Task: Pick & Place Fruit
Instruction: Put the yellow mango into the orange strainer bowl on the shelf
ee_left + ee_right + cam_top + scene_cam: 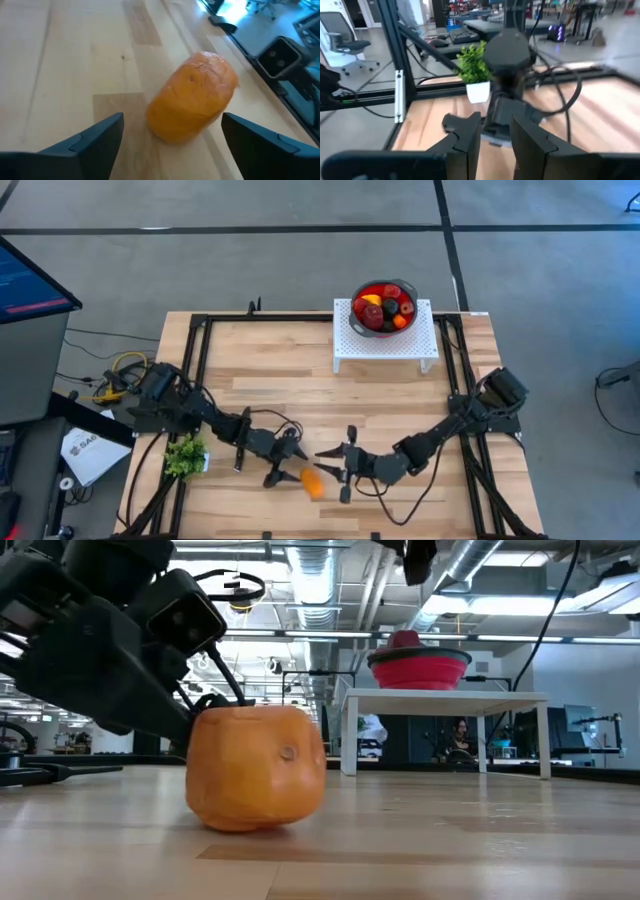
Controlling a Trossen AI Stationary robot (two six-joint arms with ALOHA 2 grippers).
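Observation:
An orange toy fruit (313,483) lies on its side on the wooden table near the near edge; it looms large in the low view (255,768). My left gripper (291,466) is open just to its left, and in the left wrist view the two fingers (172,122) stand wide on either side of the fruit (192,97) without touching it. My right gripper (328,464) is nearly closed just right of the fruit and faces the left arm (495,125). Several red, dark, yellow and orange fruit sit in a red bowl (385,305).
The red bowl stands on a white perforated stand (385,345) at the table's far side. A leafy green plant in a white pot (185,455) stands beside the left arm and also shows in the right wrist view (474,67). Black frame rails (205,350) run along the table's sides.

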